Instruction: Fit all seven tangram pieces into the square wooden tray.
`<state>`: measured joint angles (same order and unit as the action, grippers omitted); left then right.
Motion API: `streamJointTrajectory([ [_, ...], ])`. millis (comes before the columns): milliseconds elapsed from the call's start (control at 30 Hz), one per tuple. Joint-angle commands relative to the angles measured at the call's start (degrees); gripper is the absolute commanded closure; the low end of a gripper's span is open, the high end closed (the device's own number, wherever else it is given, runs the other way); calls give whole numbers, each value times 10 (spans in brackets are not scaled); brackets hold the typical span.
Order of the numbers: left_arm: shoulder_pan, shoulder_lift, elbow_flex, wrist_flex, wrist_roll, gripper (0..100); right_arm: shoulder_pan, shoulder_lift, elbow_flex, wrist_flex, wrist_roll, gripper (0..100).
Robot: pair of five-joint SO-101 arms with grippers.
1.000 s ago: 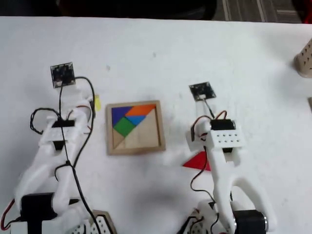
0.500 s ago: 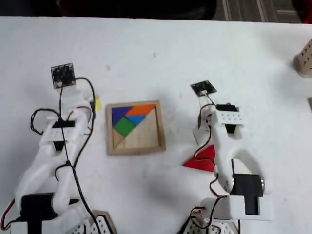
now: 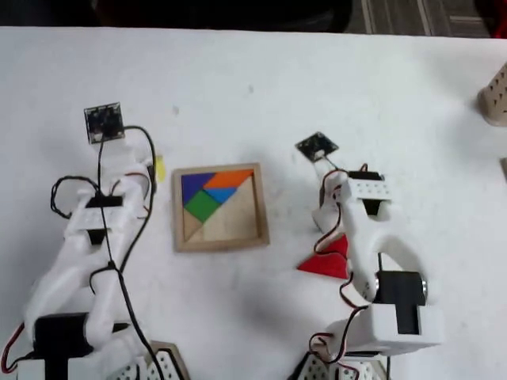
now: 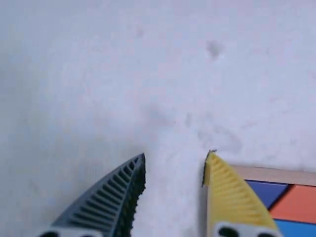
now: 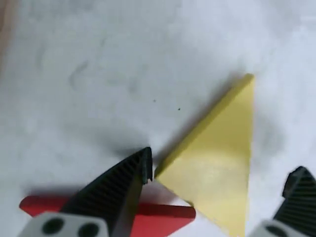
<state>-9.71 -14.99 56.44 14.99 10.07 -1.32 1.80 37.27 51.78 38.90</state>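
The right end effector (image 5: 221,170) is spread wide. The flat yellow triangular piece (image 5: 219,143) is straddled by its two black ribbed fingers (image 5: 118,192) but is not pinched; whether either finger touches the piece cannot be told. Close against that triangle, a flat red triangular piece (image 3: 325,260) is seen on the white surface (image 3: 261,87), to the right of the square wooden tray (image 3: 222,244) and apart from it. The left end effector (image 4: 173,165) is also spread and empty, and is held over bare surface just off the tray's upper left corner.

In the tray, a purple triangle (image 3: 196,184), an orange piece (image 3: 230,177), a blue piece (image 3: 222,193) and a green square (image 3: 202,207) are seated toward the upper left. The rest shows wood colour.

The step in hand is judged to be the pick-up of the yellow triangle. For the next move, the fingers would need to be closed on opposite edges. The piece would then be lifted clear of the red one, carried to the tray and turned to suit a free space.

No brand, label or legible writing can be made out.
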Motion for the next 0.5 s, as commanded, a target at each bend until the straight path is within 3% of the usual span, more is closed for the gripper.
streamJointTrajectory([
  [0, 8, -27, -4, -20, -4, 779, 7, 0, -35, 37, 71, 598],
  [200, 8, -27, -4, -20, -4, 779, 4, 1, -34, 56, 178, 598],
  [333, 8, -27, -4, -20, -4, 779, 11, 2, -34, 56, 205, 608],
  [467, 8, -27, -4, -21, -4, 779, 23, 26, -39, 56, 207, 681],
])
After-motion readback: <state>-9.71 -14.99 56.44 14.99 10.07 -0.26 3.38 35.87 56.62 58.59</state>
